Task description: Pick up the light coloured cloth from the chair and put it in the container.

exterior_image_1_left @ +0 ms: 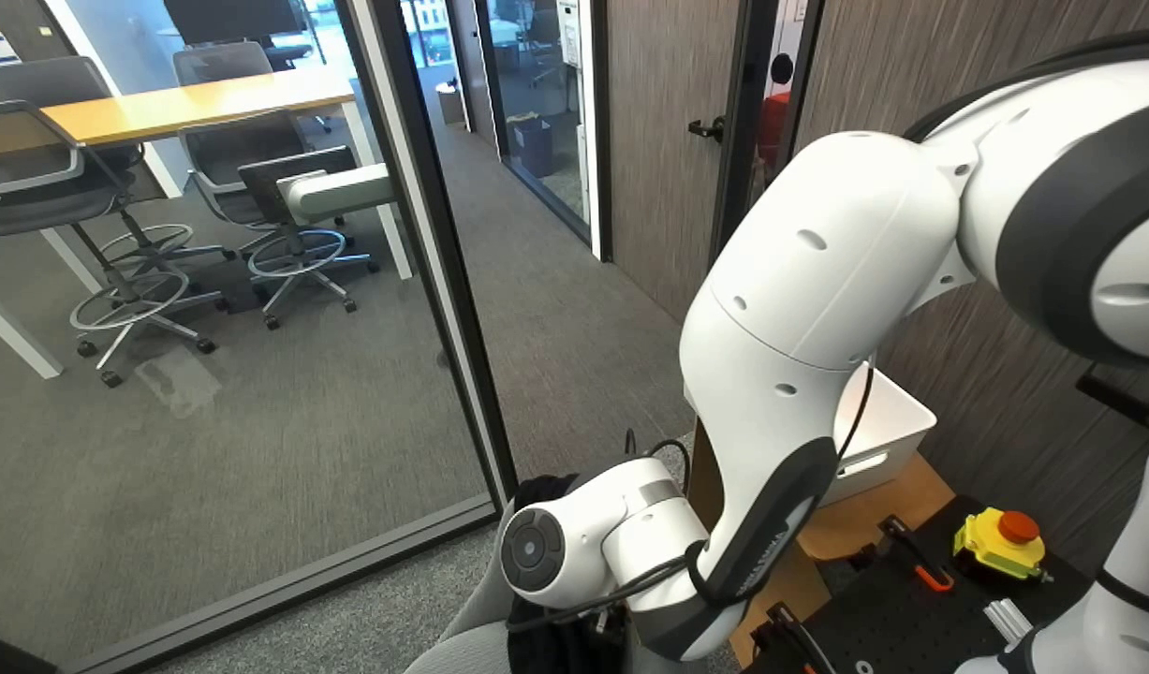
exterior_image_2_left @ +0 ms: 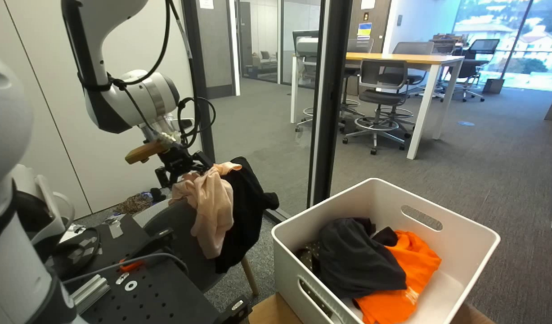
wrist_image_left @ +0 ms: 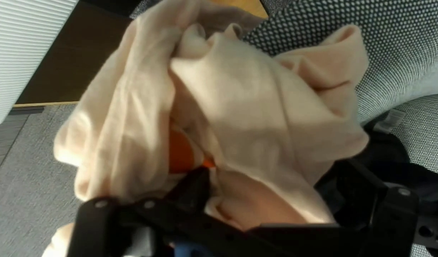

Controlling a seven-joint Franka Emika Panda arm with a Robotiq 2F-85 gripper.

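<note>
The light peach cloth [exterior_image_2_left: 213, 211] hangs in folds over the back of the grey chair [exterior_image_2_left: 183, 234] in an exterior view. It fills the middle of the wrist view [wrist_image_left: 233, 92]. My gripper [exterior_image_2_left: 184, 173] is at the top of the cloth and points down at the chair back. In the wrist view its fingers [wrist_image_left: 267, 178] stand wide apart, with folds of the cloth between them. The white container [exterior_image_2_left: 464, 234] holds dark grey and orange cloths; part of it also shows in an exterior view [exterior_image_1_left: 888, 477]. There the arm hides the light cloth.
A black cloth [exterior_image_2_left: 246, 202] hangs on the same chair beside the light one. A black perforated table [exterior_image_2_left: 163, 297] with clamps stands near the robot base. A yellow emergency stop [exterior_image_1_left: 1000, 543] sits on it. A glass wall with a dark post [exterior_image_2_left: 327, 112] stands behind the chair.
</note>
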